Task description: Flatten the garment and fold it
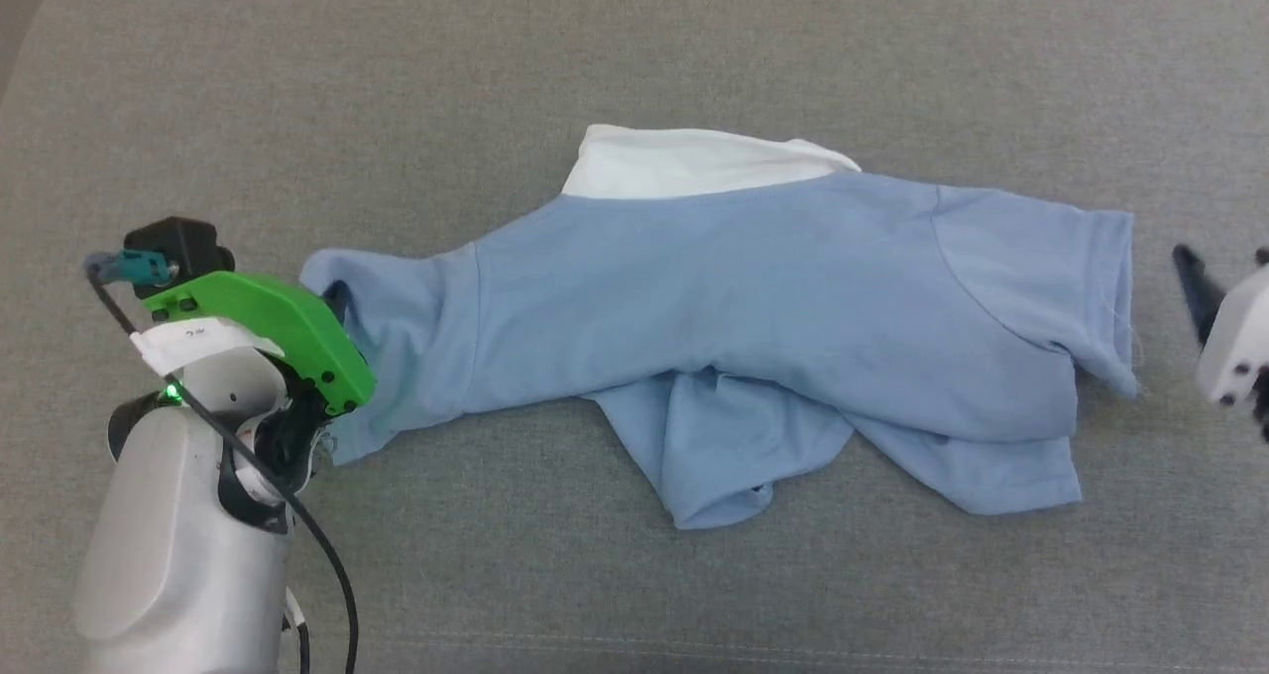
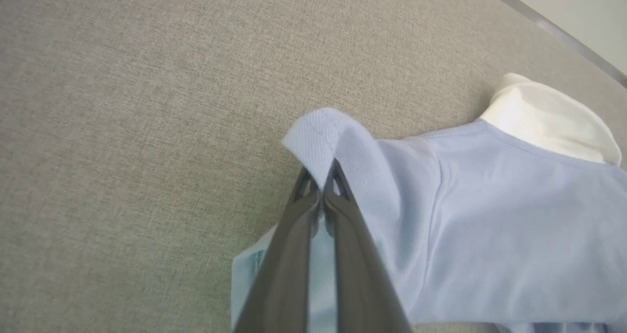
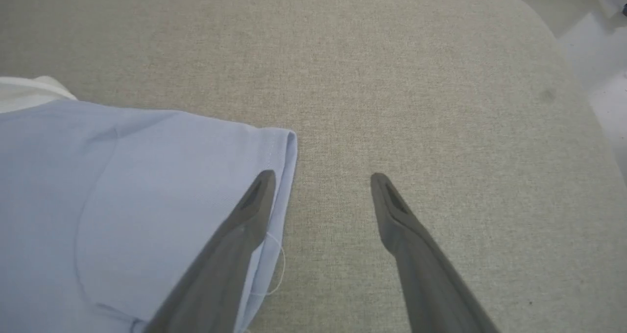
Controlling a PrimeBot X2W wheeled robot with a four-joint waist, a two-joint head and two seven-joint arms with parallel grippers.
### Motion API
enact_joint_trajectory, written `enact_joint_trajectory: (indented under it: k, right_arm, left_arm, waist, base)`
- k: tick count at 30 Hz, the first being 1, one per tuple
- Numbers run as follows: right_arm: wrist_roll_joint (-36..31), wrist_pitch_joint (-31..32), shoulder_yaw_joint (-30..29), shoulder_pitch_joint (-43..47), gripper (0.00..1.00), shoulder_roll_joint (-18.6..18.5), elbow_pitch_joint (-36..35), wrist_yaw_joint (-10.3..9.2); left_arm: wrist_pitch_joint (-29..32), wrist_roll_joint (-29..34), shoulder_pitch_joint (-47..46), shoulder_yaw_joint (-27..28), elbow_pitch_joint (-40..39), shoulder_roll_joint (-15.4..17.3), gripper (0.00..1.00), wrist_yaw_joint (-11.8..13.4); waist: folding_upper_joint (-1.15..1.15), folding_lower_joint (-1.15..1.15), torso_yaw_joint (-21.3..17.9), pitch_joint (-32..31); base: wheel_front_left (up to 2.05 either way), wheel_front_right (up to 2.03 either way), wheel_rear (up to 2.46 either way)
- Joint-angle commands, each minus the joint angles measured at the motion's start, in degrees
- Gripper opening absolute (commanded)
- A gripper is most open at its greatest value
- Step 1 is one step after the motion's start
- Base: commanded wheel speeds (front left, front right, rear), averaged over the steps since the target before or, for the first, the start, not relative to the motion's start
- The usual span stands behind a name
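Garment [image 1: 753, 307], rumpled, on grey fabric surface [image 1: 634, 59]; left tool [image 2: 324, 182] tight on sleeve [image 2: 338, 132].

The right gripper's [image 3: 322, 176] two long dark fingers stand wide apart above the woven beige-grey fabric surface [image 3: 416, 78]. One fingertip overlaps the hemmed sleeve edge [image 3: 290, 149] of the soft light blue garment [image 3: 122, 186], possibly touching it. A white collar [image 3: 24, 93] peeks in at the view's left edge.

You have a worktop [image 1: 634, 50] covered in grey woven cloth, rounded at its corners, evenly lit, with pale floor [image 3: 602, 54] beyond.
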Motion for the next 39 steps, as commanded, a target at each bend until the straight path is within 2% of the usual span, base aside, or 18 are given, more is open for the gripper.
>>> enact_joint_trajectory:
  k: [1, 8, 13, 20, 21, 22, 27, 34, 39]
  right_arm:
    - [-0.6, 1.8, 1.2, -2.8, 1.00, -1.5, 0.9, -0.08]
    - [-0.1, 10.5, 9.8, -11.0, 1.00, -6.9, 5.6, -0.08]
    - [0.0, 15.2, 14.0, -13.6, 1.00, -8.3, 7.6, -0.08]
    - [1.3, 21.3, 16.8, -14.0, 1.00, -8.7, 9.9, -0.08]
    - [1.8, 22.5, 16.8, -14.0, 0.37, -8.7, 10.0, -0.08]
    - [2.0, 23.1, 16.9, -14.0, 0.02, -8.7, 9.9, -0.08]
    - [2.4, 22.3, 15.1, -14.2, 0.00, -8.6, 8.6, -0.08]
    - [3.0, 14.5, 13.5, -16.4, 0.00, -7.0, 7.1, -0.08]
    - [6.2, 10.1, 13.6, -19.0, 0.00, -6.0, 6.2, -0.08]
  left_arm:
    - [-0.2, -0.3, 1.0, 0.1, -1.9, -0.3, 0.00, 0.5]
    - [-0.3, -0.5, 2.4, -0.3, -9.1, -1.3, 0.00, 1.5]
    - [-0.4, -0.8, 2.5, -0.7, -11.2, -2.1, 0.00, 1.9]
    - [-0.9, -1.3, 2.5, -0.9, -10.6, -2.6, 0.00, 1.8]
    - [-1.0, -1.4, 2.5, -0.8, -10.4, -2.6, 0.00, 1.8]
    - [-1.1, -1.5, 2.4, -0.8, -10.1, -2.6, 0.00, 1.7]
    - [-2.0, -1.9, 2.0, -0.6, -8.7, -2.7, 0.00, 1.3]
    - [-4.6, -3.0, -1.1, 0.7, -6.7, -2.7, 0.00, 0.1]
    - [-5.6, -4.6, -5.7, 1.9, -5.4, -2.8, 0.00, -1.0]
  waist:
    - [0.00, 0.00, 0.7, 2.1]
    - [0.00, 0.00, 2.7, 6.6]
    - [0.00, 0.00, 3.9, 9.0]
    - [0.00, 0.00, 4.3, 10.0]
    - [0.00, 0.00, 4.2, 9.9]
    - [0.00, 0.00, 4.1, 9.8]
    - [0.00, 0.00, 3.4, 8.0]
    - [0.00, 0.00, 2.1, 1.4]
    - [0.00, 0.00, 0.8, -5.0]
  base:
    - [0.00, 0.00, 0.00]
    - [0.00, 0.00, 0.00]
    - [0.00, 0.00, 0.00]
    - [0.00, 0.00, 0.00]
    - [0.00, 0.00, 0.00]
    - [0.00, 0.00, 0.00]
    - [0.00, 0.00, 0.00]
    - [0.00, 0.00, 0.00]
    - [0.00, 0.00, 0.00]
